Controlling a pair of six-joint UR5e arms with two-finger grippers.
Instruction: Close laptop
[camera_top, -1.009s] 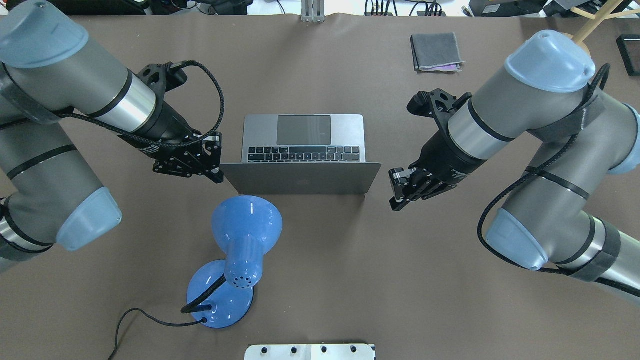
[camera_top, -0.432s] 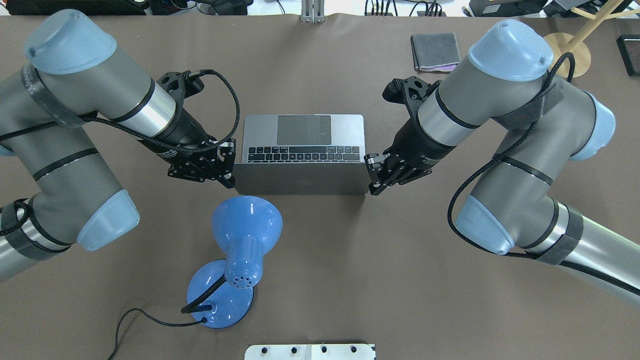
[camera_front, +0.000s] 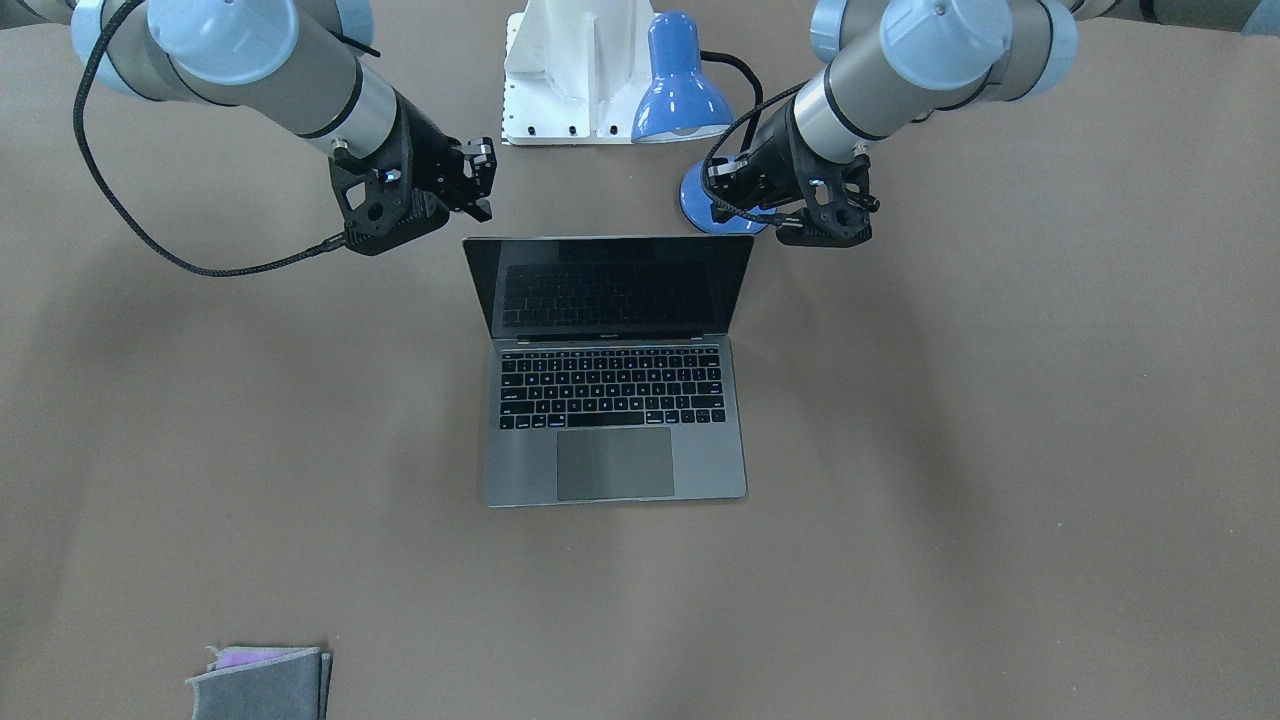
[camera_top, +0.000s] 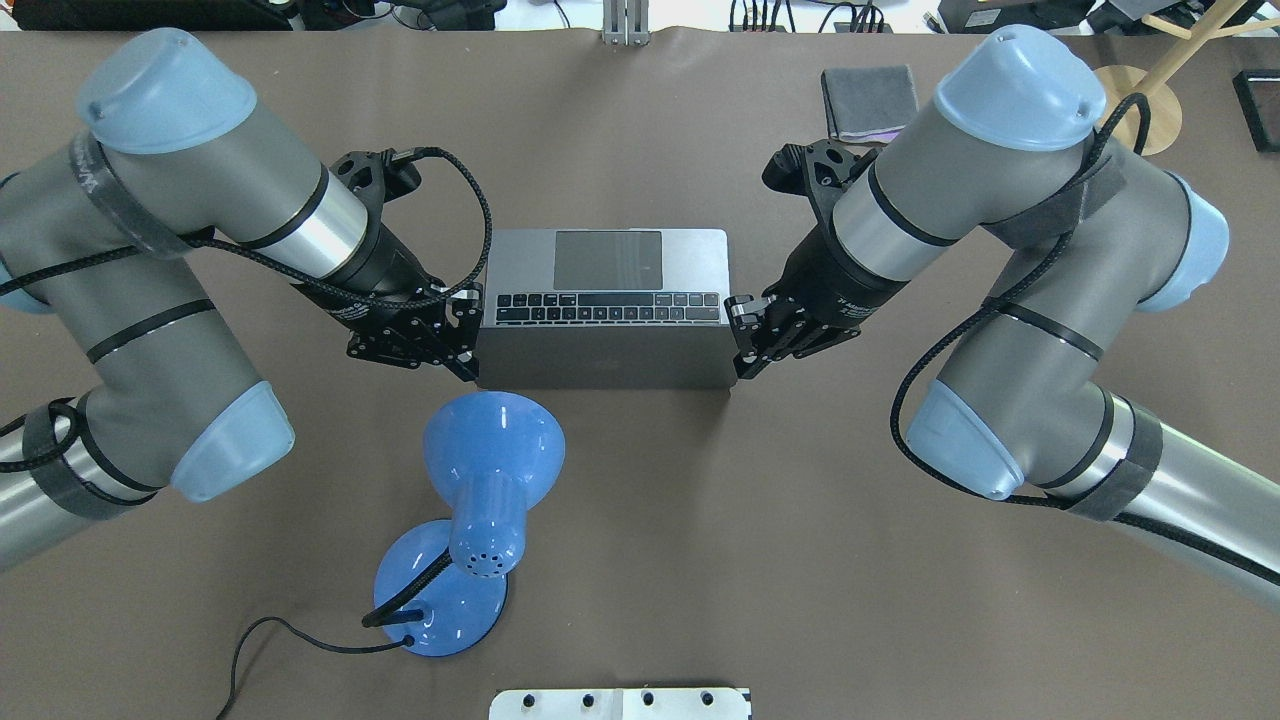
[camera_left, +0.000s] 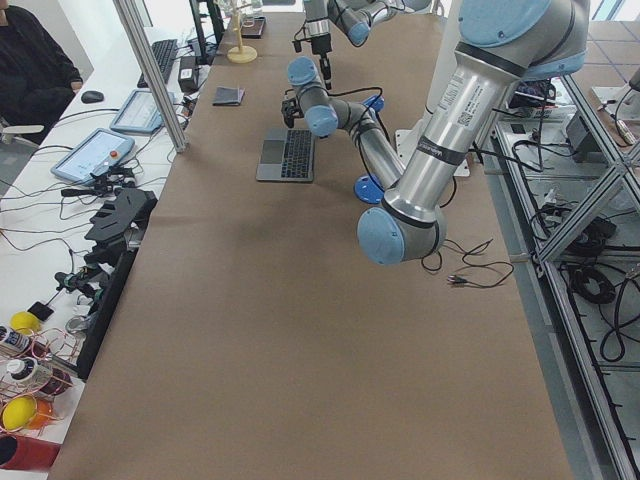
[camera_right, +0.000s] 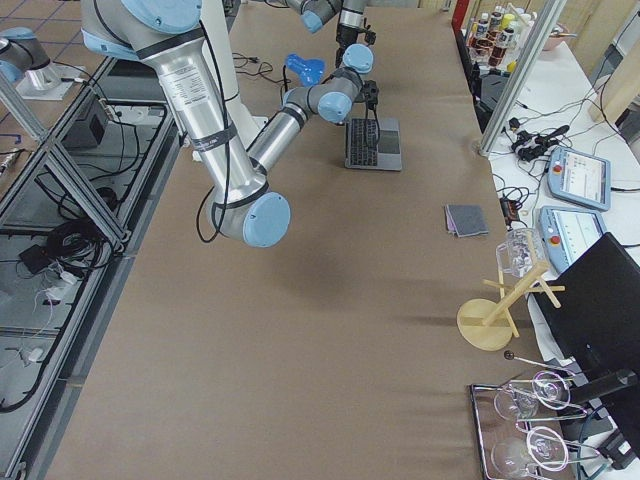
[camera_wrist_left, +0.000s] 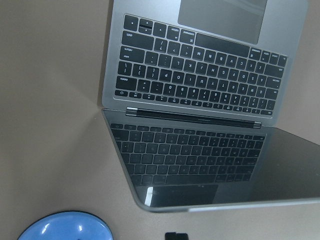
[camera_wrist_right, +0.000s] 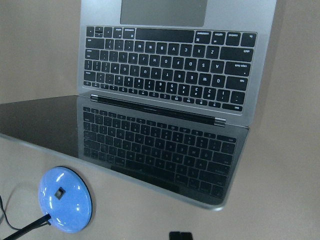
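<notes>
The space-grey laptop stands open in the middle of the table, its dark screen facing away from me and its keyboard beyond it. My left gripper sits at the lid's left edge. My right gripper sits at its right edge. In the front view the left gripper and the right gripper are just behind the lid's top corners. Both look shut and hold nothing. Each wrist view shows the laptop from above the lid, with one dark fingertip at the bottom centre.
A blue desk lamp with a black cable stands close behind the lid, towards my left. A folded grey cloth lies at the far right. A wooden stand is at the far right corner. A white mount plate is at the near edge.
Both grippers have moved inward from either side to the lid's side edges. The lid's tilt looks unchanged.
</notes>
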